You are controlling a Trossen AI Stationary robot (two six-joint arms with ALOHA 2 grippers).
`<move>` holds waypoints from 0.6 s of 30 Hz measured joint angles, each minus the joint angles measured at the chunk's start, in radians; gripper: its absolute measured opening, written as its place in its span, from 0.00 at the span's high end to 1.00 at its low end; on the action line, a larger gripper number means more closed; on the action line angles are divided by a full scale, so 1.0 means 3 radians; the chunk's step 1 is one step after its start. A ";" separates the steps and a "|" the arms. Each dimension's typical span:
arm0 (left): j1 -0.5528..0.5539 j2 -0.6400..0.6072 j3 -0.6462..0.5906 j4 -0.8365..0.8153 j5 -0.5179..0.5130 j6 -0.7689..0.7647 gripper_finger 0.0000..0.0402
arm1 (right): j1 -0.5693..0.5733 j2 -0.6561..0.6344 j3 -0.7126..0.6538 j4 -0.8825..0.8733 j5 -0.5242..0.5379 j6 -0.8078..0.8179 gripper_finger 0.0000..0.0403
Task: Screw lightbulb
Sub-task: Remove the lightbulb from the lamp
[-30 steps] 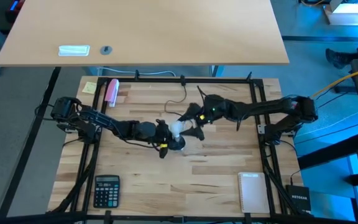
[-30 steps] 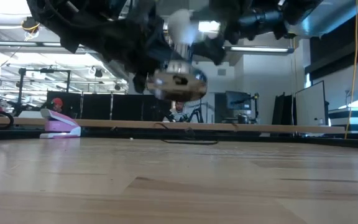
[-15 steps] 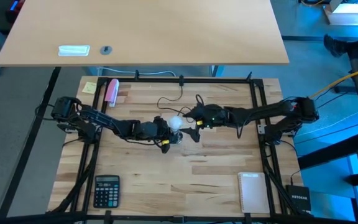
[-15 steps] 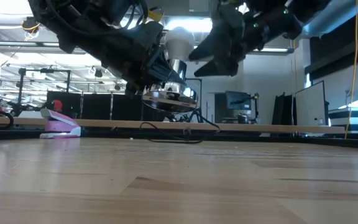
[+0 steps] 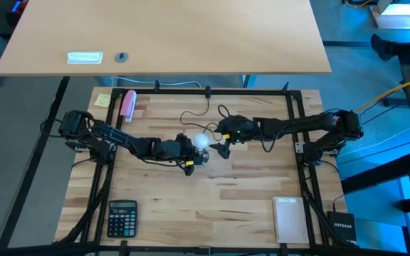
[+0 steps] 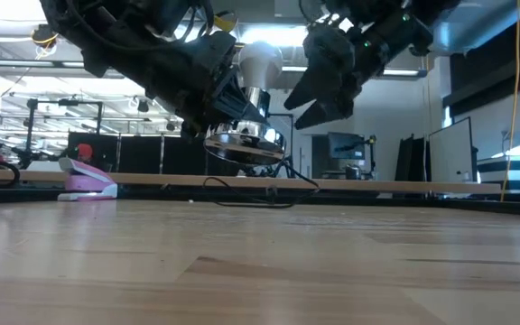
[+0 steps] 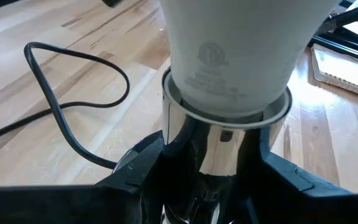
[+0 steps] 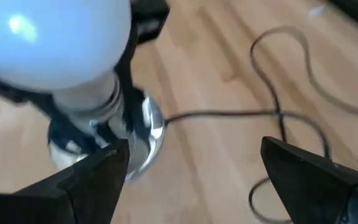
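Note:
The white lightbulb (image 5: 201, 140) sits base-down in the round silver socket (image 6: 242, 143), whose black cord (image 5: 203, 116) trails toward the table's far edge. My left gripper (image 5: 189, 153) is shut on the socket near the table's middle and holds it above the wood. The bulb (image 7: 241, 50) fills the left wrist view, above the socket's neck. My right gripper (image 5: 220, 146) is open just right of the bulb, fingers apart from it. In the right wrist view the bulb (image 8: 48, 43) and socket (image 8: 132, 140) lie ahead of the gripper (image 8: 194, 177). My left gripper pinches the socket's narrow silver neck (image 7: 219, 140) just below the bulb, one dark finger (image 7: 145, 165) on each side. The fingers come roughly level from the table's left. The socket is lifted clear of the table, slightly tilted, with the bulb on top (image 6: 260, 61).
A calculator (image 5: 122, 217) lies at the near left and a notebook (image 5: 290, 219) at the near right. A pink-and-white object (image 5: 128, 105) and a yellow note (image 5: 102, 99) lie at the far left. Black frame rails (image 5: 299, 128) border the table.
My right gripper has come down beside the bulb and now stands clear of it. My left gripper has carried the socket and bulb a little toward the far edge, still clear of the table.

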 joint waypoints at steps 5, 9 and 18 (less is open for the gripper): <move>0.0000 0.0000 0.0000 0.0001 0.0000 -0.0004 0.58 | -0.0099 -0.0004 0.0289 -0.0609 -0.0150 -0.0104 0.07; 0.0000 -0.0001 0.0000 0.0002 0.0000 -0.0009 0.58 | -0.0140 -0.0004 0.0318 -0.0697 -0.0393 -0.0140 0.01; 0.0000 -0.0001 0.0001 -0.0005 0.0000 -0.0026 0.58 | 0.0048 -0.0004 -0.0686 0.1603 -0.1029 -0.0152 0.07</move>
